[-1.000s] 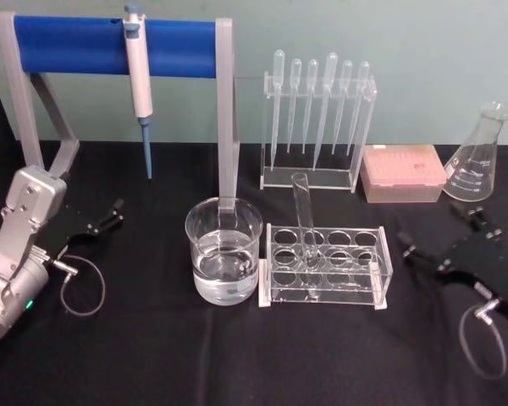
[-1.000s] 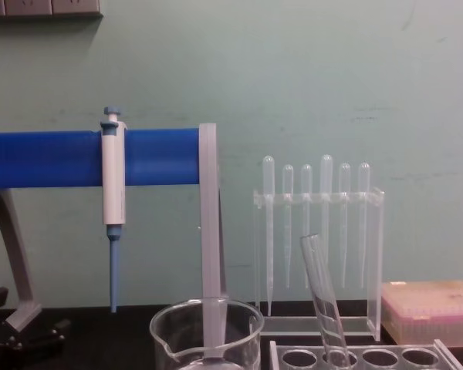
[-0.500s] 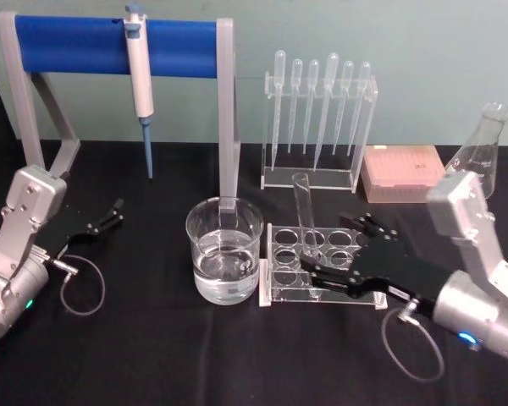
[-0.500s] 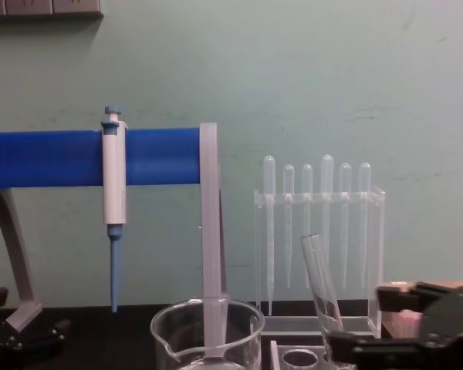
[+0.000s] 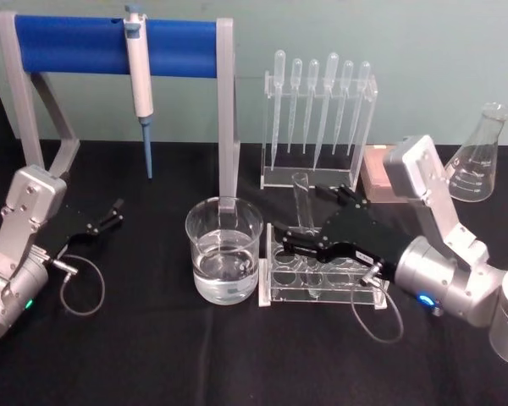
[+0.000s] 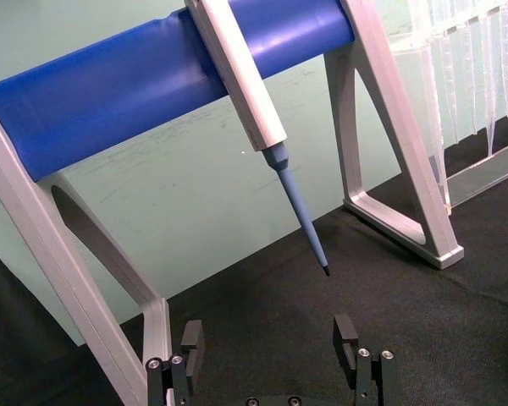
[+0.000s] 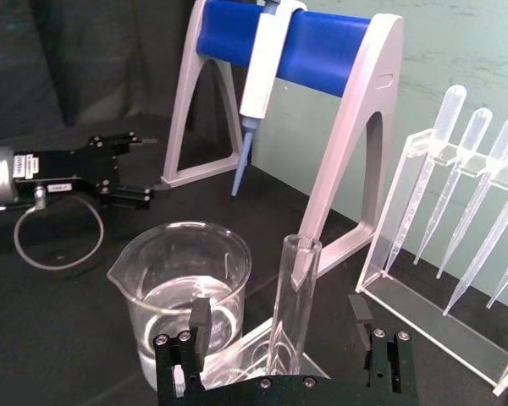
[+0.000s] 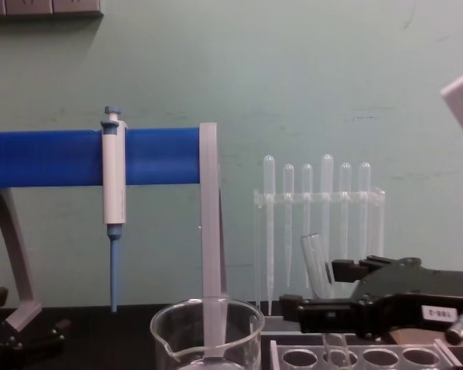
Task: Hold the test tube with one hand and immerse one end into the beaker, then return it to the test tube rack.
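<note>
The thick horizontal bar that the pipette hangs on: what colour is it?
Blue. The bar shows best in the chest view.

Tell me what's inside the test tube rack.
One test tube, leaning, with the open right gripper straddling it. The gripper covers several of the rack's holes, hiding their contents. The left gripper rests far left.

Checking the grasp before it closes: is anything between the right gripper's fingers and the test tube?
Nothing visible. The open right gripper straddles the test tube in the rack, one finger each side. The beaker stands beside the rack, clear of the fingers. The left gripper rests far left.
</note>
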